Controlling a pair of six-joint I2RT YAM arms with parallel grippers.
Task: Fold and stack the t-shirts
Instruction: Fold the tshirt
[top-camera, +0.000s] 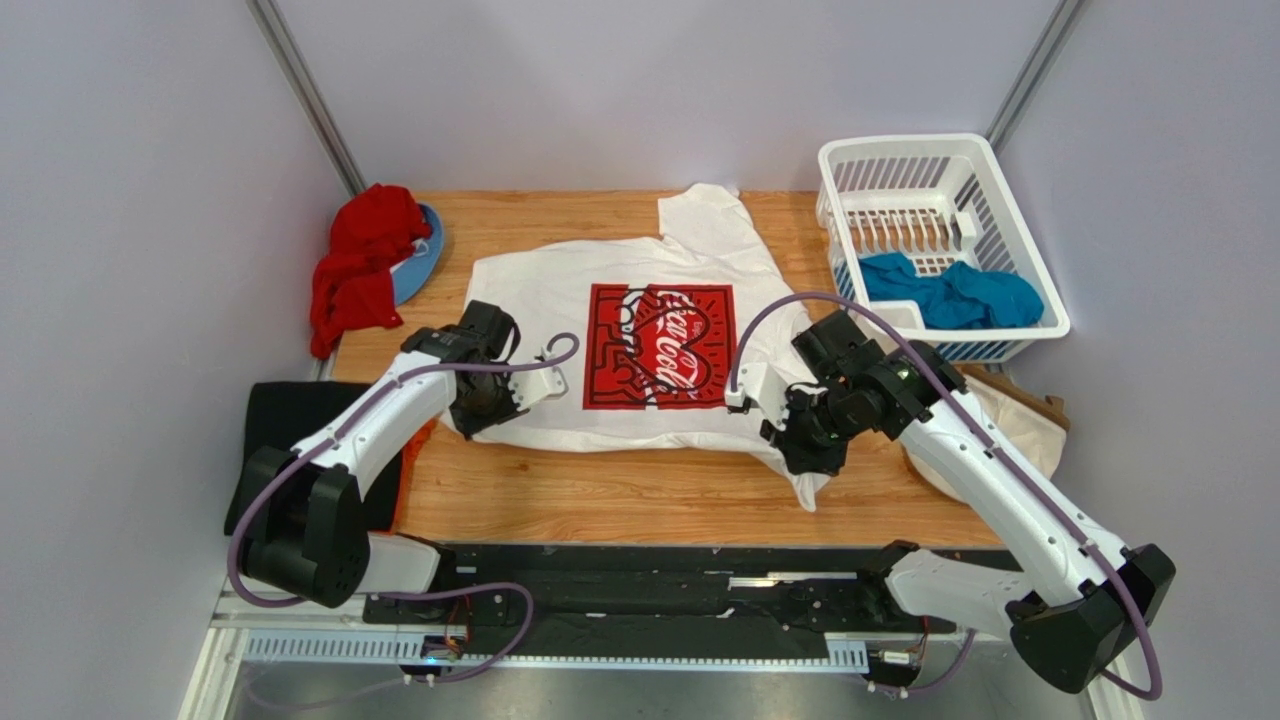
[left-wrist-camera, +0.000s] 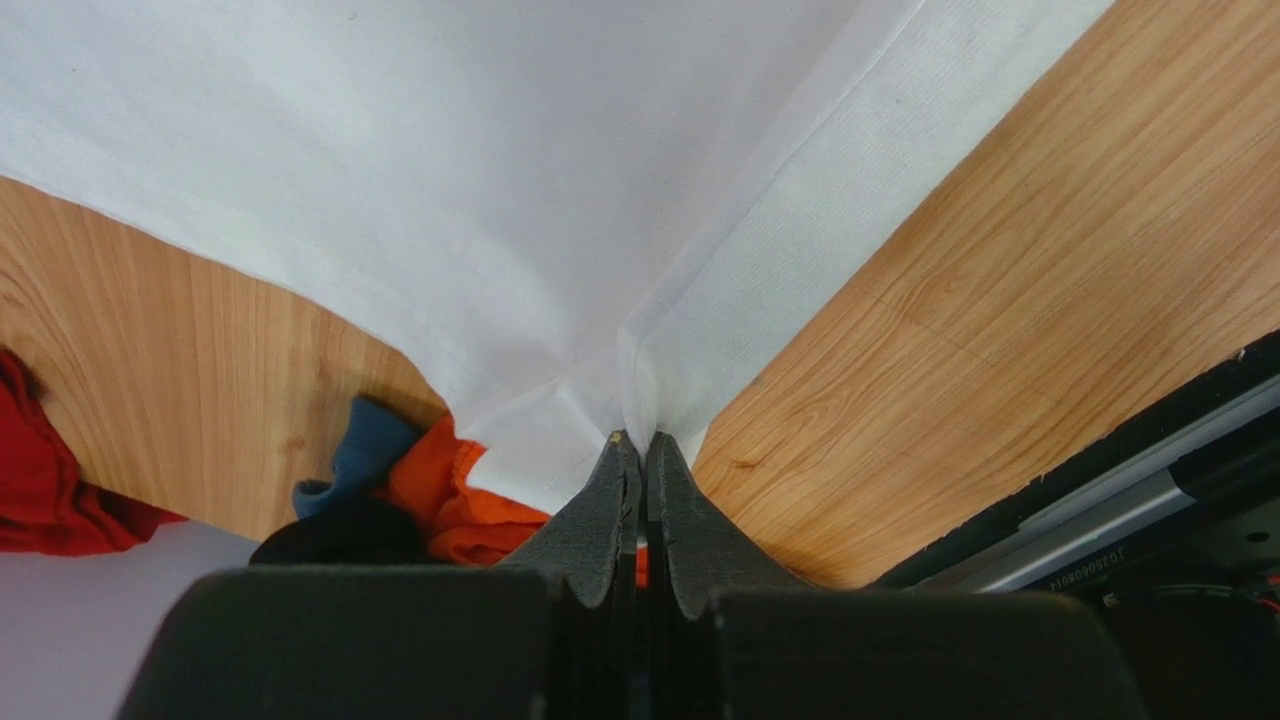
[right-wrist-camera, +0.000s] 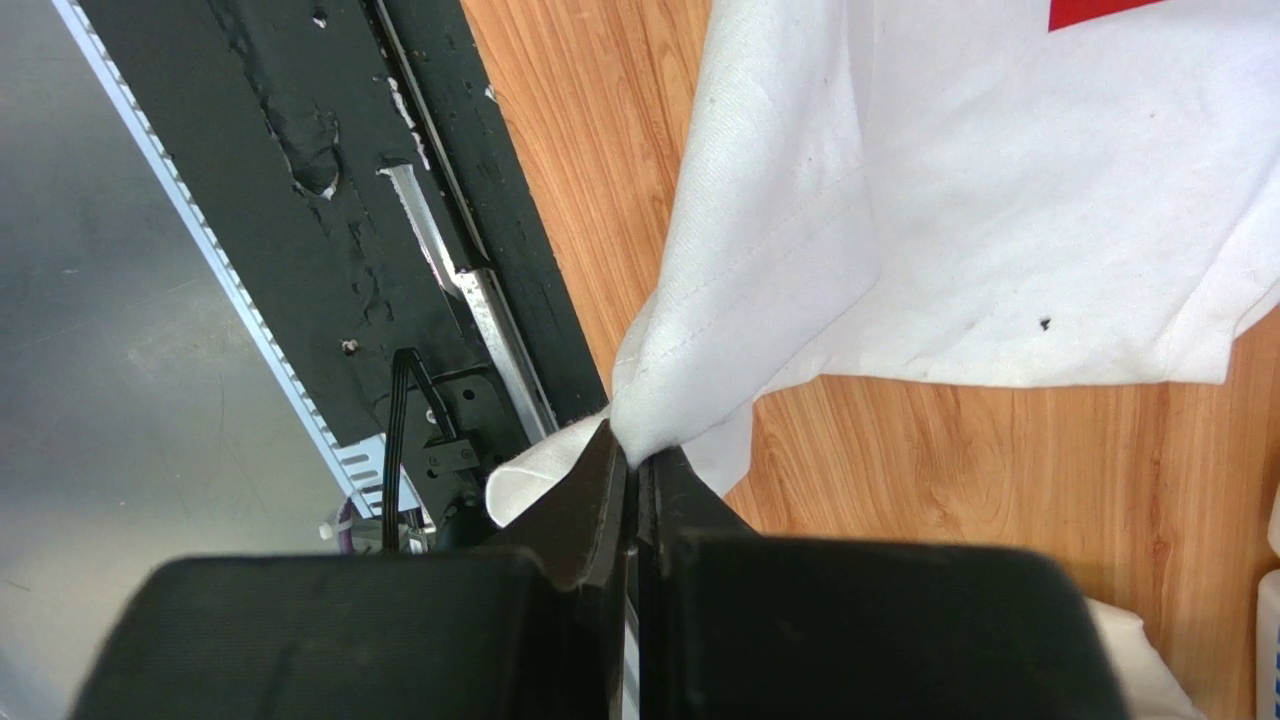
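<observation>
A white t-shirt (top-camera: 526, 300) with a red square Coca-Cola print lies spread face up on the wooden table (top-camera: 601, 503). My left gripper (top-camera: 478, 408) is shut on its near left hem corner (left-wrist-camera: 601, 375), the cloth pinched between the pads (left-wrist-camera: 609, 495). My right gripper (top-camera: 793, 446) is shut on the near sleeve, and a fold of white cloth bulges out of the tips. An orange t-shirt (left-wrist-camera: 451, 503) and a black one (top-camera: 286, 428) lie at the table's left edge. A teal t-shirt (top-camera: 950, 293) sits in the basket.
A white plastic basket (top-camera: 902, 147) stands at the back right. A red cloth (top-camera: 361, 263) lies crumpled over a blue object at the back left corner. A cream cloth bag (top-camera: 1022, 428) lies at the right edge. The black base rail (top-camera: 676, 578) runs along the near edge.
</observation>
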